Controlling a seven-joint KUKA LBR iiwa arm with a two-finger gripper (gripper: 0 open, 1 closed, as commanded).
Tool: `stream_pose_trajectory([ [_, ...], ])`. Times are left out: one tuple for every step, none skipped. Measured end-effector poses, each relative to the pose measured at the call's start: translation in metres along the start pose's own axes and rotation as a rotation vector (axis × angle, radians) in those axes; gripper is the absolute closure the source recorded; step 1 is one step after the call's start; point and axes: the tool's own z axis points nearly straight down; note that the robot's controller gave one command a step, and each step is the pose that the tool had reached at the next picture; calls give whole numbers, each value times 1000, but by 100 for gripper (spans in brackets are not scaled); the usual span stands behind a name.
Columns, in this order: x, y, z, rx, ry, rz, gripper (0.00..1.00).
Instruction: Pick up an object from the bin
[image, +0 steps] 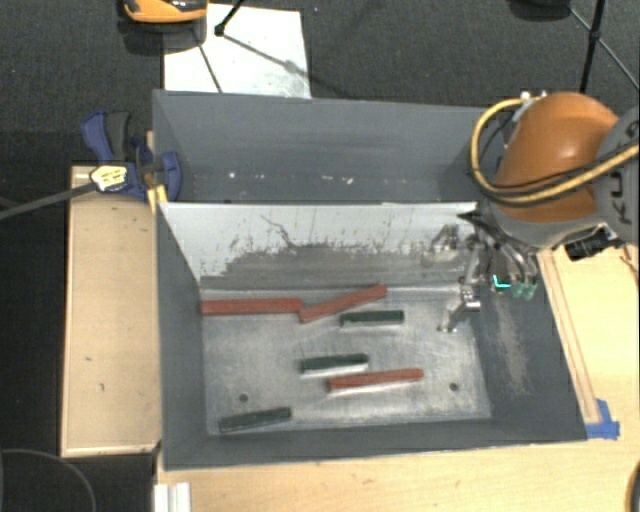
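Observation:
My gripper (457, 312) hangs at the right side of the bin, just above the floor, with nothing between its fingers; they look wide apart. Nearest to it, a short way left, lies a small dark green bar (371, 319). Further left and slightly higher, a red-brown bar (343, 303) lies at a slant. Below and left of the gripper lies a red bar (375, 379) on the bin floor.
A long red-brown bar (250, 307) lies at the left by the back wall. Another dark green bar (334, 364) sits mid-floor, and a third dark bar (255, 420) lies near the front left corner. The arm with its orange cover stands over the bin's right wall.

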Motion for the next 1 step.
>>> stream_pose_trajectory([
  [-1,0,-5,1,-8,-1,0],
])
